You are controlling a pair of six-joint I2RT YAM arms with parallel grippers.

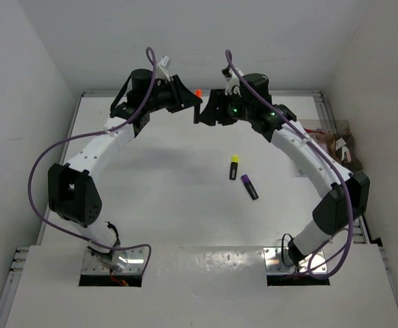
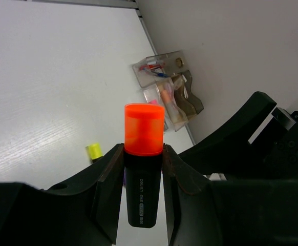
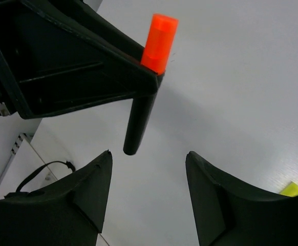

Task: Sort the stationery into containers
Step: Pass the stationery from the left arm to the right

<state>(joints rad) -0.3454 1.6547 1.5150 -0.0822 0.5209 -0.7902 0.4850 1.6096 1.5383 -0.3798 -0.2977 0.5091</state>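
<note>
My left gripper (image 2: 143,151) is shut on a black highlighter with an orange cap (image 2: 143,174), held in the air at the back middle of the table (image 1: 198,93). The cap sticks out past the fingertips. My right gripper (image 3: 149,154) faces it, open. The highlighter's black end (image 3: 137,128) hangs just in front of the gap, nearer the left finger, touching neither. A yellow-capped highlighter (image 1: 234,166) and a purple-capped one (image 1: 249,186) lie on the table right of centre. Clear containers (image 2: 165,92) with pens inside stand by the right wall.
The clear containers (image 1: 334,140) sit at the table's right edge, against the wall. White walls close in on the table at the back and both sides. Both arm bases (image 1: 113,263) are bolted at the near edge.
</note>
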